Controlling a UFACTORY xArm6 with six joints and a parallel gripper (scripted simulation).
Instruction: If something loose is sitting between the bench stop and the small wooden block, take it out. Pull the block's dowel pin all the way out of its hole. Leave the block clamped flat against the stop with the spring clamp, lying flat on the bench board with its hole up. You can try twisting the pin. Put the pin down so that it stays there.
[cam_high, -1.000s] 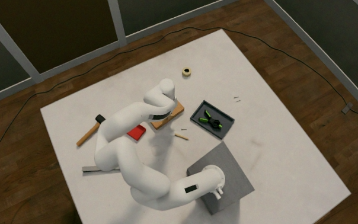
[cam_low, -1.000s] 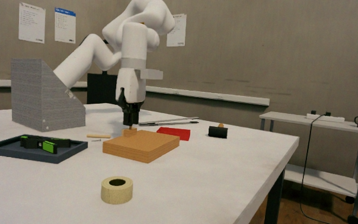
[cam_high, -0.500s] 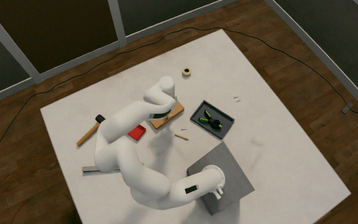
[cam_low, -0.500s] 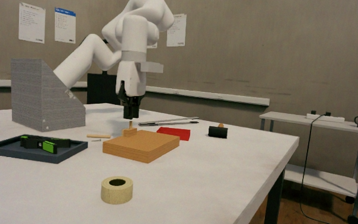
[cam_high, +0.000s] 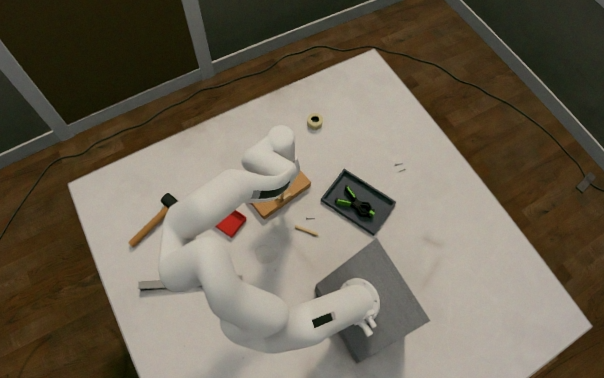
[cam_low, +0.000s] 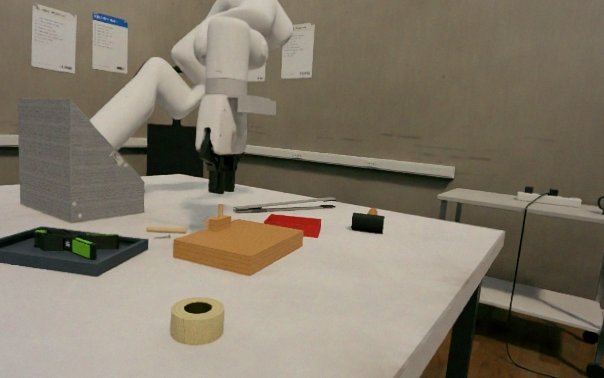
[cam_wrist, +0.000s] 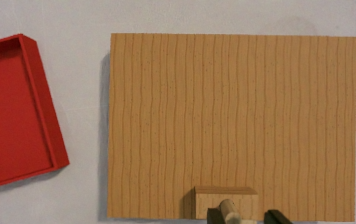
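The bench board lies on the table and fills most of the wrist view. The small wooden block lies flat at the board's edge, also in the wrist view. Its dowel pin stands upright in the hole, seen from above in the wrist view. My gripper hangs a little above the pin, narrowed and holding nothing; its fingertips show at the bottom of the wrist view. The green and black spring clamp lies in the dark tray. The block with its pin is the bench stop.
A loose dowel and a small nail lie near the board. A red tray sits beside it. A hammer, a tape roll, a steel ruler and the grey arm base are around.
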